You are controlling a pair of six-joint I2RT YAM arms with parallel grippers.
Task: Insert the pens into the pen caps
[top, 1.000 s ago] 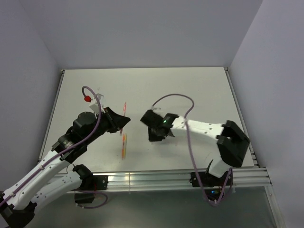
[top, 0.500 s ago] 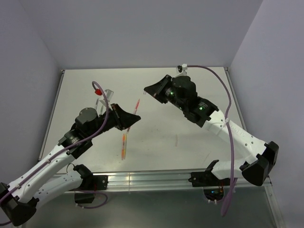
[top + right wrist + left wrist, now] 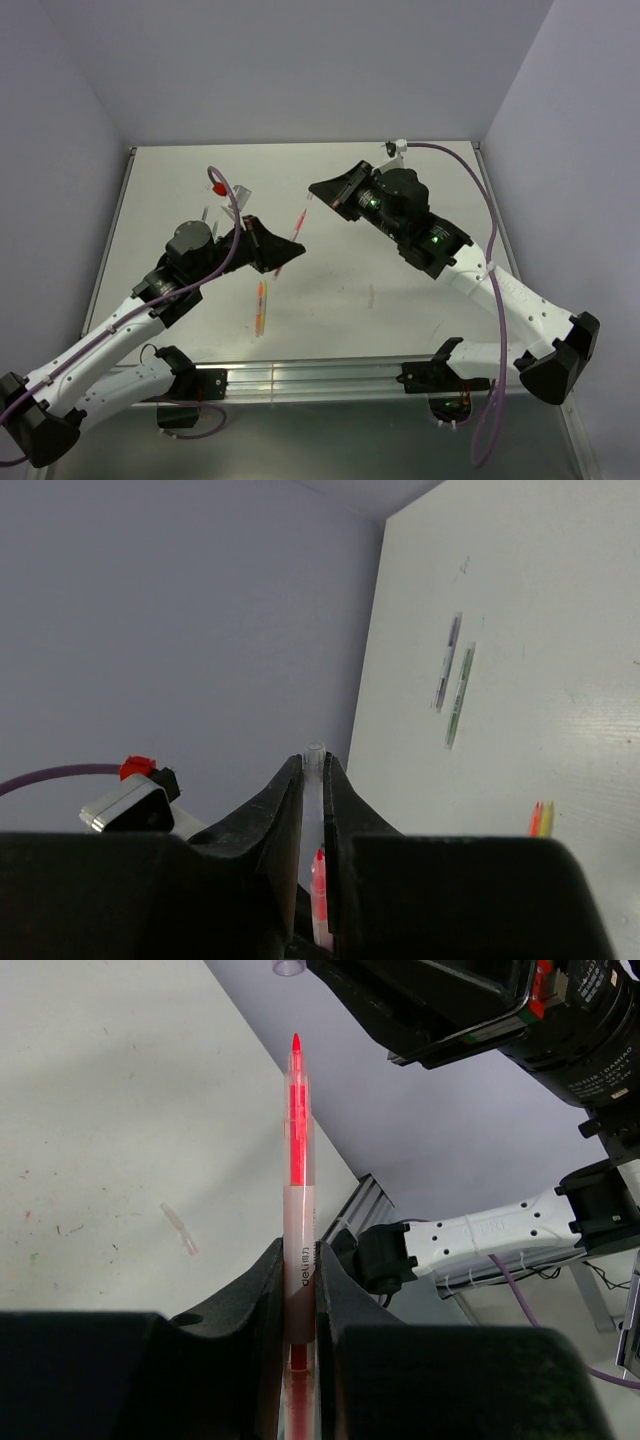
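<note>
Above a white table [image 3: 300, 165] walled in lilac on the left, far and right sides, two arms meet in mid-air over its middle. A metal rail [image 3: 350, 375] runs along the near edge. Bare tabletop lies open on the far side and to the right.

The left arm stretches from the near-left corner, elbow low and wrist raised. The left gripper [image 3: 283, 250] has its jaws nearly closed on the barrel of a red pen [image 3: 300, 225]. The pen is held clear of the table, its long axis running from near-left to far-right and its bare red tip aimed at the other arm.

The right arm rises from the near-right corner and bends back toward the centre. The right gripper [image 3: 322, 190] faces left, with narrow jaws pinching a clear cap [image 3: 314, 752]. The cap's open mouth juts just past the fingertips, and the pen tip is near it but apart.

Orange and yellow pens [image 3: 260, 305] lie side by side on the table near the left arm, lengthwise near to far. A loose cap [image 3: 370, 295] rests well apart to their right. The right wrist view shows a grey pen [image 3: 447, 660] and a green pen [image 3: 460, 695] lying almost parallel on the table.
</note>
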